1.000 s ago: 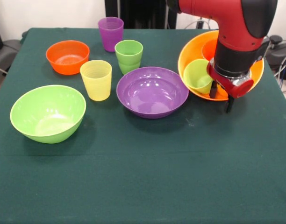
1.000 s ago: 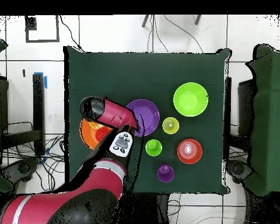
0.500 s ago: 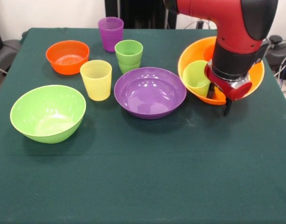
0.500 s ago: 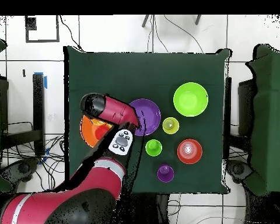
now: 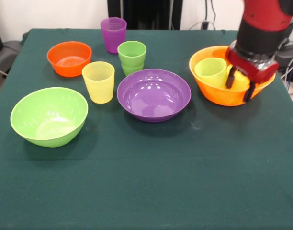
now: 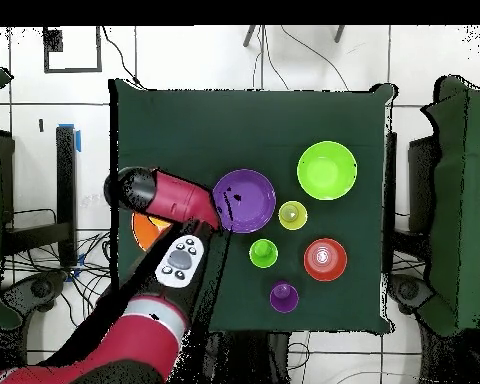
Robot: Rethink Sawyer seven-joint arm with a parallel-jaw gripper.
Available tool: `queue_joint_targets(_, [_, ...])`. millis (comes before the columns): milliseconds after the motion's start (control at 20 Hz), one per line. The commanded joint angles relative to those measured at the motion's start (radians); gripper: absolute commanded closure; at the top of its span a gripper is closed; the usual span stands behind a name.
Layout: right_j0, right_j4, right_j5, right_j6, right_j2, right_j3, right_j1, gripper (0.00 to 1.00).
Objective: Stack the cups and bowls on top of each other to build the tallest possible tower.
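Cups and bowls are barely stacked: the yellow-orange bowl (image 5: pixel 218 93), right of frame on the counter (image 5: pixel 146 182), holds a lime cup (image 5: pixel 211 71) and something yellow behind the gripper (image 5: pixel 239 85). Its jaws straddle the bowl's front wall, apparently open, gripping nothing. Purple bowl (image 5: pixel 154 94), lime green bowl (image 5: pixel 49 116), orange bowl (image 5: pixel 69 58) and three cups remain loose.
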Motion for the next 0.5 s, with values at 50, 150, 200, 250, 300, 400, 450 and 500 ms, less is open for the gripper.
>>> queue_joint_targets(50, [0.039, -0.011, 0.127, 0.213, 0.027, 0.043, -0.070, 0.00])
queue_joint_targets(150, [0.033, -0.006, 0.117, 0.204, 0.033, 0.046, -0.067, 0.00])
queue_joint_targets(200, [0.034, -0.003, 0.114, 0.204, 0.034, 0.047, -0.068, 0.00])
queue_joint_targets(250, [0.035, -0.002, 0.113, 0.204, 0.034, 0.048, -0.068, 0.00])
queue_joint_targets(300, [0.034, -0.002, 0.108, 0.200, 0.037, 0.050, -0.066, 0.00])
queue_joint_targets(400, [0.029, -0.002, 0.091, 0.195, 0.041, 0.050, -0.057, 0.00])
queue_joint_targets(450, [0.028, -0.003, 0.083, 0.192, 0.043, 0.050, -0.052, 0.00])
queue_joint_targets(500, [0.024, -0.003, 0.071, 0.188, 0.046, 0.050, -0.045, 0.00])
